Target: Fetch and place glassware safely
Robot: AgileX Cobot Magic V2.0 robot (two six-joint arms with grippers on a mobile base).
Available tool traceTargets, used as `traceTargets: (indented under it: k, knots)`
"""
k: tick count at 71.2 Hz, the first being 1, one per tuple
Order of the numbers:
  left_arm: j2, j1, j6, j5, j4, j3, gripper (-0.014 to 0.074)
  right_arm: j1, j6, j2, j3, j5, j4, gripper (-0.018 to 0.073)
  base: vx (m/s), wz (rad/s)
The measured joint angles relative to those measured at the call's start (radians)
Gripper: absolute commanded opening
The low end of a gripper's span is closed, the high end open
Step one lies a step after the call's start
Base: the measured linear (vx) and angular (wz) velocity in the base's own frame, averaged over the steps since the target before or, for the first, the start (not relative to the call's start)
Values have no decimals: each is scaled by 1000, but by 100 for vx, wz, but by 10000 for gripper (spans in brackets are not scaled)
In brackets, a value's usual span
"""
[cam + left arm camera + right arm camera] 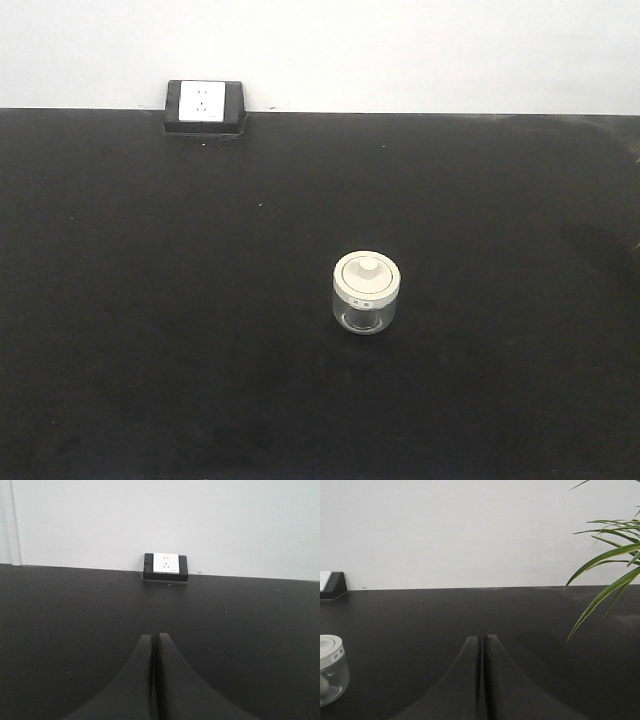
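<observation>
One glass jar (367,293) stands upright on the black table (150,300), a little right of the middle in the front view. It is small, squat and clear, and something pale and rounded shows inside through the glass. One round off-white lid (367,275) sits on it, slightly narrower than the glass body, with a knob at its centre. A small label (362,303) is on the side of the lid's rim, with dark marks on it that are too small to read. In the right wrist view the same jar shows at the left edge, partly cut off, with the label facing the camera; the print there is also unreadable.

One wall socket (203,105) in a black housing sits at the far edge of the table against the pale wall (420,50), well apart from the jar and to its left. Its white face carries pin holes but no legible writing. Long green plant leaves (612,560) hang in from the right of the right wrist view.

Two grippers show, one in each wrist view. The left gripper (154,645) has its two black fingers pressed together with nothing between them, above bare table. The right gripper (482,645) is likewise closed and empty, the jar well off to its left and untouched.
</observation>
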Motion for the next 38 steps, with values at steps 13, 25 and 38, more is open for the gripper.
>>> traceTargets:
  k: [13,25,38]
  knots:
    - [0,0,0,0,0,0,-7,0,0,0,0,-1,0,-8,0,0]
    - [0,0,0,0,0,0,-7,0,0,0,0,-1,0,-8,0,0]
    - [0,0,0,0,0,0,-7,0,0,0,0,-1,0,-8,0,0]
